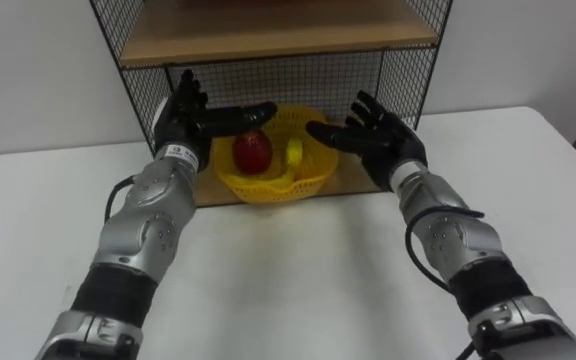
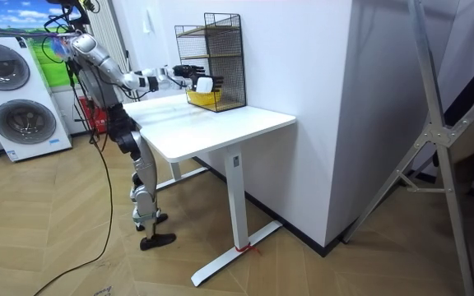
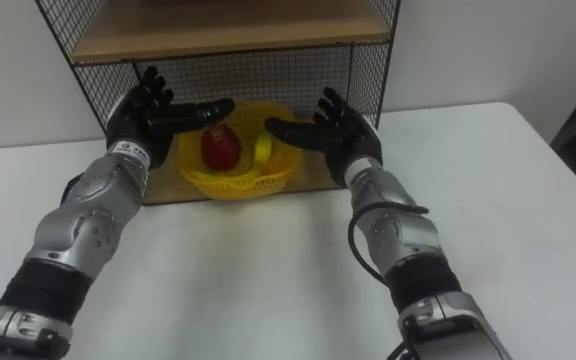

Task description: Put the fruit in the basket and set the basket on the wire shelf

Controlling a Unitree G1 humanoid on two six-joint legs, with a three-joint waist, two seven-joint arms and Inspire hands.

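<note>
Standing at the white table [image 1: 298,270], the robot reaches both arms toward the wire shelf [image 1: 298,80]. Left hand [image 1: 193,118]: fingers straight and spread, grasping nothing, thumb reaching over the basket's left side. Yellow basket [image 1: 268,187] sits on the shelf's lowest wooden board, between the hands. Inside it: red apple [image 1: 252,150] on the left, yellow fruit [image 1: 294,152] just beside it. Right hand [image 1: 378,135]: fingers released and spread, close beside the basket's right rim; contact cannot be told.
</note>
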